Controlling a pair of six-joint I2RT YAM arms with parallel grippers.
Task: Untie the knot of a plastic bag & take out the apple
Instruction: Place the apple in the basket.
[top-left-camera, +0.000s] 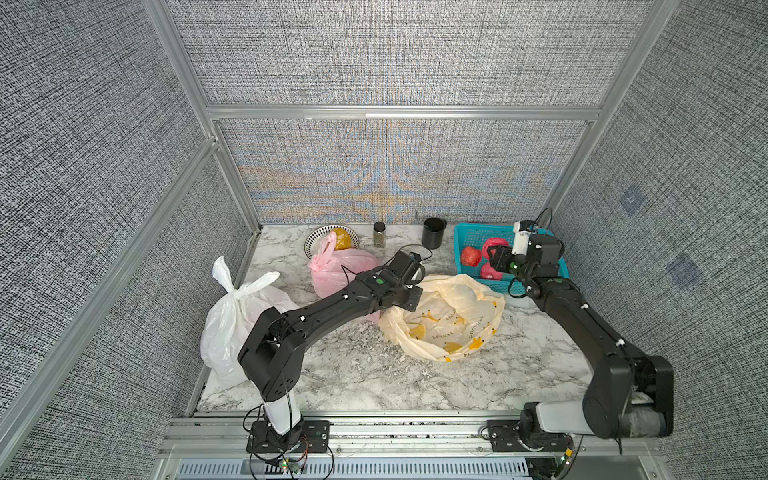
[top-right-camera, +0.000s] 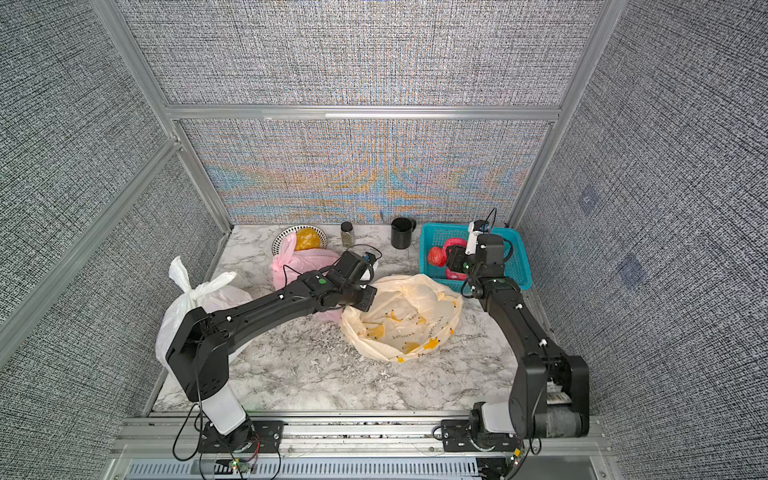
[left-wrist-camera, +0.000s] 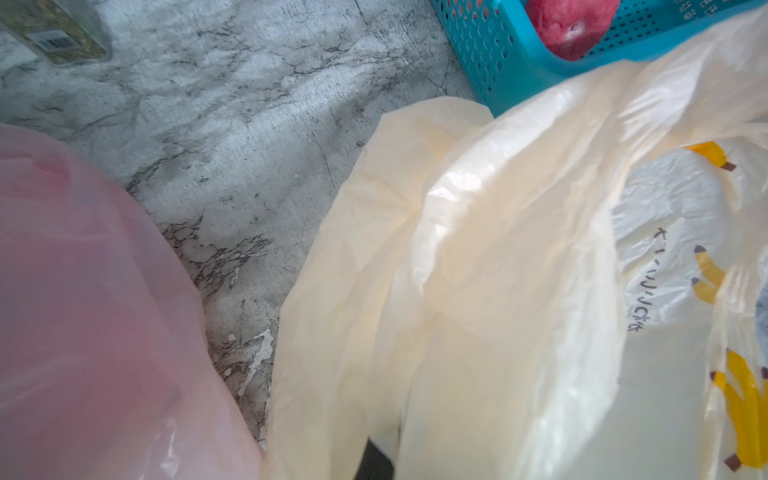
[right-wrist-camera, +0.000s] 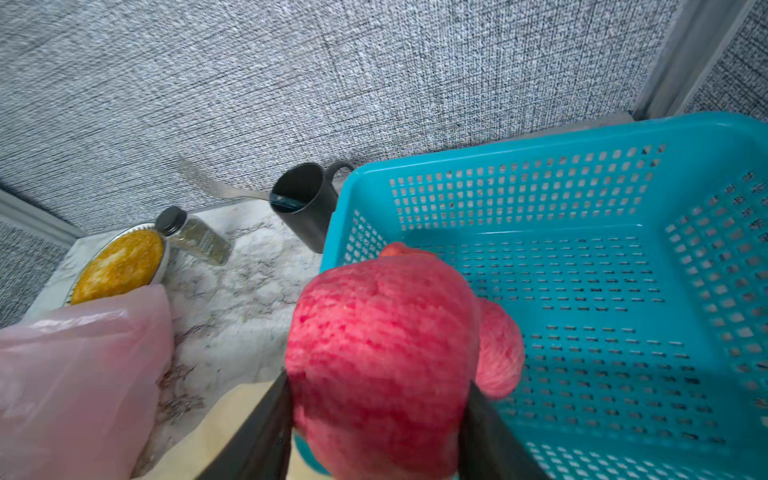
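The right pincer (right-wrist-camera: 380, 415) grips a red apple (right-wrist-camera: 382, 332), with one dark finger pressed to each side of the fruit. It holds the apple over the blue basket (right-wrist-camera: 540, 147), just inside the corner that faces the bags. Another red apple (right-wrist-camera: 500, 349) lies in the basket right behind it.

The left pincer (top-left-camera: 405, 298), beside the pink bag, is pressed together. It seems to pinch the rim of the cream bag (top-left-camera: 453, 328), the one printed with yellow bananas, though plastic hides most of the fingertips. That bag lies on the marble surface (top-left-camera: 374, 374) just beside the basket. Its knot is gone and its mouth gapes wide, with no fruit visible inside. Farther from the basket, beyond the cream bag, a pink bag (top-left-camera: 332, 270) and a white bag (top-left-camera: 232, 324) stand with their tops still knotted.

By the look of it, the task is nearly finished: the bag is untied and the apple is out. What seems left is to set the apple down in the basket and let go of both fruit and bag.
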